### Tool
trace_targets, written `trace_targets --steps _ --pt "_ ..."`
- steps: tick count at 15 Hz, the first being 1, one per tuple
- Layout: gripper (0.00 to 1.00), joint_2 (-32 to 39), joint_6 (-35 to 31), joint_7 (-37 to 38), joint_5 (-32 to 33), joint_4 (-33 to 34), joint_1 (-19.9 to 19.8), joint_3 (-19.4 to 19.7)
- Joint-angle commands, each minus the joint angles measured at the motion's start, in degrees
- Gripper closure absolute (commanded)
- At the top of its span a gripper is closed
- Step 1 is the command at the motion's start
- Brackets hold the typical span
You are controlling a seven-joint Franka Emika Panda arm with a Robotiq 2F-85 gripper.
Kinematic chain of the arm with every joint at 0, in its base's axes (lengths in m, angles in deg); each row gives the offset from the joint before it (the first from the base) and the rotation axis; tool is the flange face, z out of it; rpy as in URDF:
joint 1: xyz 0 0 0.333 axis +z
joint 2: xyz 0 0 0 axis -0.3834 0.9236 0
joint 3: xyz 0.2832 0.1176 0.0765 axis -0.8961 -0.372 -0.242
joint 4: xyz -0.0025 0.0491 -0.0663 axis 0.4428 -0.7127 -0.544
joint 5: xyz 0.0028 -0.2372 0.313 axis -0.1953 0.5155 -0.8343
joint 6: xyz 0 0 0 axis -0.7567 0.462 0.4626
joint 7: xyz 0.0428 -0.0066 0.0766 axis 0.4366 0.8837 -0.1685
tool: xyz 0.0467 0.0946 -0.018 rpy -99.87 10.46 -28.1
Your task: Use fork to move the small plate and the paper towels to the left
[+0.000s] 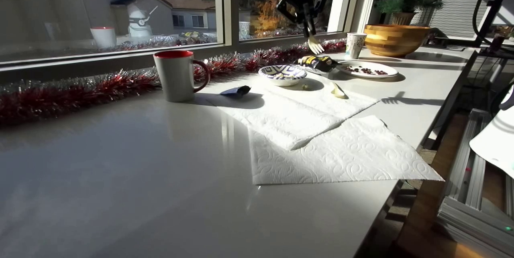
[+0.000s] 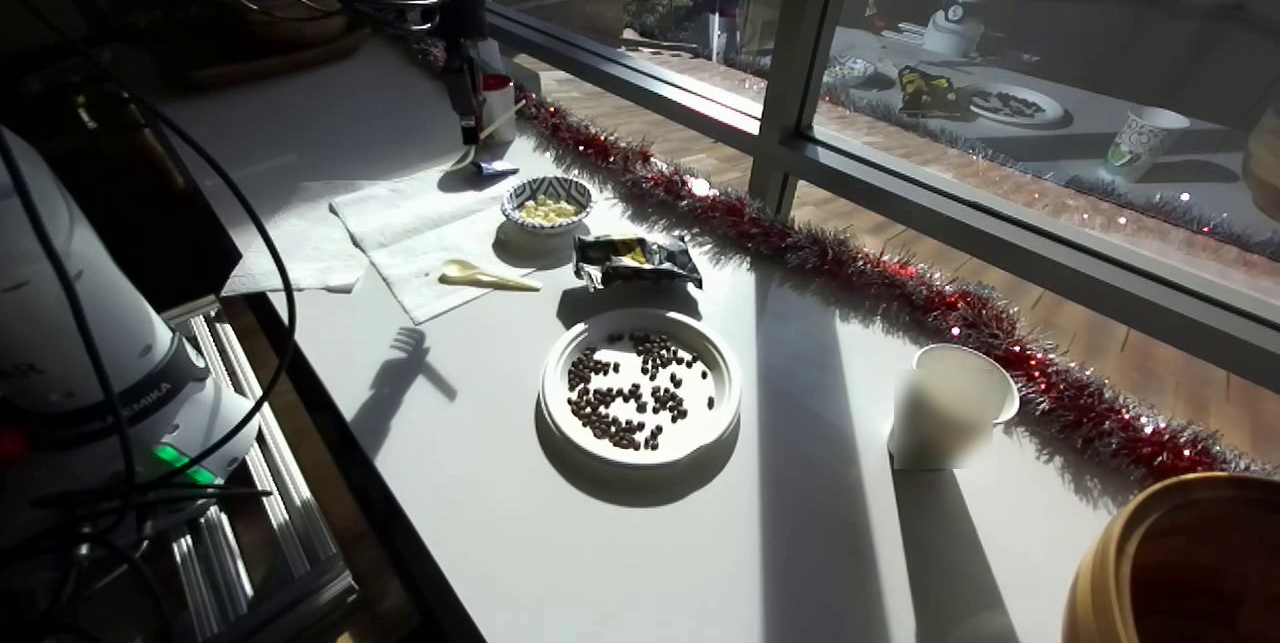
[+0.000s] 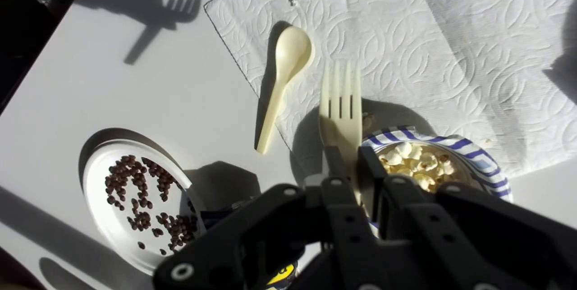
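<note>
"How far along are we?"

"The tool (image 3: 350, 159) grips a slim, cream plastic fork (image 3: 341, 105) above the worktop (image 1: 120, 177); that part's done."

"And the load?"

"The small, round, paper-like dish with a blue-patterned rim (image 1: 282, 82) and the white, embossed paper towels (image 1: 305, 119) lie on the handle side of the pale, red-rimmed ceramic mug (image 1: 174, 77), the dish apart from it. The fork touches neither, so I'd judge both leftward pushes remain."
</note>
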Motion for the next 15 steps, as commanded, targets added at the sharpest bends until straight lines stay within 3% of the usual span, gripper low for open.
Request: trace_targets --steps 1,2,3,7,8,11,15 --pt "0.97 -6.4 -7.1 8.8 2.6 -7.3 -2.7 -1.6" --pt "0.97 -2.1 -3.1 4.9 1.6 -2.6 -2.4 -2.5" --pt "0.87 -2.7 -3.6 5.3 1.6 -3.3 -2.8 -2.7" --pt "0.87 -2.3 -3.6 5.2 1.6 -3.2 -3.0 -3.0" --pt "0.97 -1.3 -1.4 8.9 4.8 -2.4 -2.9 -3.5" --pt "0.97 0.0 2.9 20.5 12.4 -2.2 -2.4 -5.2" --pt "0.97 1.5 11.3 32.6 17.3 -2.3 -0.9 -7.5"
